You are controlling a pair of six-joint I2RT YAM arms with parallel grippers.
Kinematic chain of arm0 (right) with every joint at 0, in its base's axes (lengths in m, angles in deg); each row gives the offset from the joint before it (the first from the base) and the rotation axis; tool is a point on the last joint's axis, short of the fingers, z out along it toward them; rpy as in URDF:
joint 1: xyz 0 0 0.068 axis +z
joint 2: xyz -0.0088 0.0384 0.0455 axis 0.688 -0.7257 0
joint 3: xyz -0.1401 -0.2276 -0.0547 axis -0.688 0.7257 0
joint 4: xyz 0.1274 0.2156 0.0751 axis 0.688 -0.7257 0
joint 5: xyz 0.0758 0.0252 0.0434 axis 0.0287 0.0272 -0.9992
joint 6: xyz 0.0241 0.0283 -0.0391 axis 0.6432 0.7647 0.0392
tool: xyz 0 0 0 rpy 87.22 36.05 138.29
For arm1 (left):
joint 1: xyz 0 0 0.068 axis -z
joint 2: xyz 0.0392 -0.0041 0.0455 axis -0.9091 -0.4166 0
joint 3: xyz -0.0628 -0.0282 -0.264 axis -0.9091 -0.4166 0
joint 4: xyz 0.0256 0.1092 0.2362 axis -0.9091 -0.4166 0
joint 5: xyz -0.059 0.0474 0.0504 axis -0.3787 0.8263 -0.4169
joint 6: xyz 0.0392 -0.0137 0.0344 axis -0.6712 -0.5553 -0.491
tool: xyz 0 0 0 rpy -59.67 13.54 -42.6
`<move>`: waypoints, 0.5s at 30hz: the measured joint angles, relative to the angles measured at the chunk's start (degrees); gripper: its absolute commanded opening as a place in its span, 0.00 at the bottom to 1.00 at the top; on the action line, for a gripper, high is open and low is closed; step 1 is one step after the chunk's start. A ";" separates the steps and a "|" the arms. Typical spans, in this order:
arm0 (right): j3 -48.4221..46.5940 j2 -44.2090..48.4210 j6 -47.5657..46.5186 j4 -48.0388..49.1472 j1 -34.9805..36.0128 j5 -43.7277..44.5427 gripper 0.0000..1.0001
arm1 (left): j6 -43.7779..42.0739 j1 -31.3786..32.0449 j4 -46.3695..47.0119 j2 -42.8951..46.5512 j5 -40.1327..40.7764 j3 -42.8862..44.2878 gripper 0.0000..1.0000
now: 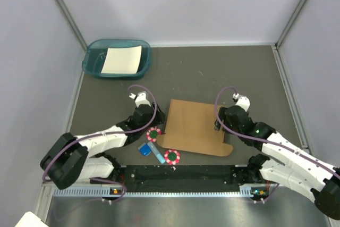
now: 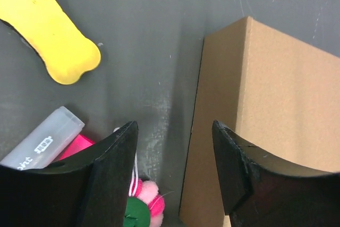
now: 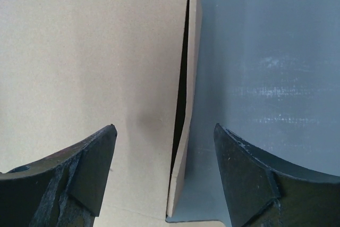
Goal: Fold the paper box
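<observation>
Grey table point(image 1: 223, 73) sits inside pale walls. The paper box point(image 1: 194, 126) lies flat in the middle of it, close to the arms. A teal tray point(image 1: 91, 65) stands in the far left corner with a white sheet point(image 1: 122, 59) in it.

Only the top view shows the whole box, with its rounded tab at the near right corner. It also shows a round pink and green toy point(image 1: 154, 134) touching the box's left edge, a second one point(image 1: 171, 156) at the near edge, and a blue block point(image 1: 144, 150) between them.

The left wrist view shows things the arm hides from above: a yellow bone shape point(image 2: 50, 30) and a see-through tube point(image 2: 45, 142) with white letters. The left gripper point(image 2: 174, 131) is over the box's left edge. Its jaws are wide apart, with nothing in them. The box's left side slopes down to the table here.

The right wrist view shows the right gripper point(image 3: 164, 131) over the box's right edge. Its jaws are also spread wide, with nothing in them. A thin side strip point(image 3: 193, 51) runs along that edge, with a dark crack between it and the top panel.

Right of the box the table is bare. Behind the box there is lots of bare table too. The left side is crowded with small things.
</observation>
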 measured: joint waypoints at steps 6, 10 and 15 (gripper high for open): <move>3.28 -0.92 -0.59 4.46 -0.46 -2.27 0.71 | 0.24 0.00 1.66 -4.59 -5.01 1.07 0.57; 4.63 -0.90 -1.09 6.64 -0.76 -3.41 0.67 | 0.46 -0.02 2.78 -5.99 -6.97 1.55 0.56; 5.73 0.74 -1.60 8.17 -0.92 -3.21 0.67 | 0.52 -0.11 3.28 -6.23 -7.87 1.57 0.56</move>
